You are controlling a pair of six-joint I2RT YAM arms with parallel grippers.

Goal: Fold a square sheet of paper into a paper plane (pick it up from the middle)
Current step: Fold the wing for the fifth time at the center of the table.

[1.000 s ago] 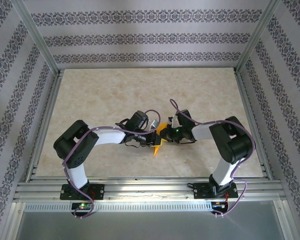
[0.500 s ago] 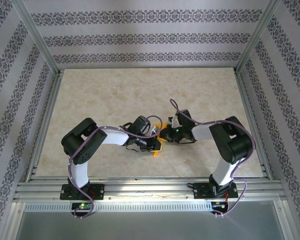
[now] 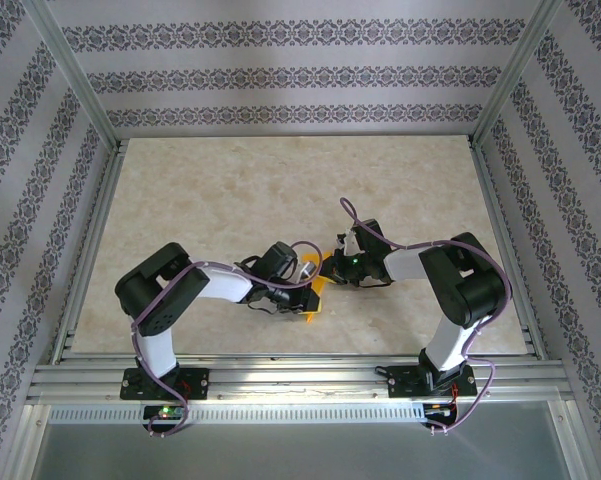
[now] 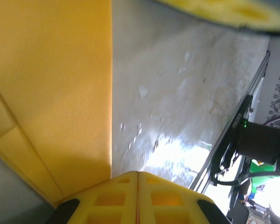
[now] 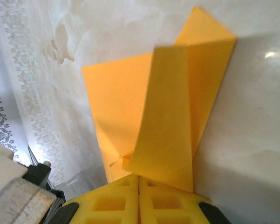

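Square sheet of paper (image 3: 318, 292), folded into pointed wedge, seen on table (image 3: 230, 190) between both arms. Right gripper (image 5: 139, 178) pressed tight together, raised flap pinched. Left gripper (image 4: 138, 175) pressed together at paper edge; grip there hard to tell.

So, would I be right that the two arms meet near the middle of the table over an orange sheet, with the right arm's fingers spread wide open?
Not quite: the right arm's fingers are shut, not spread. The right wrist view shows them closed on a lifted flap of the orange sheet. The rest stands.
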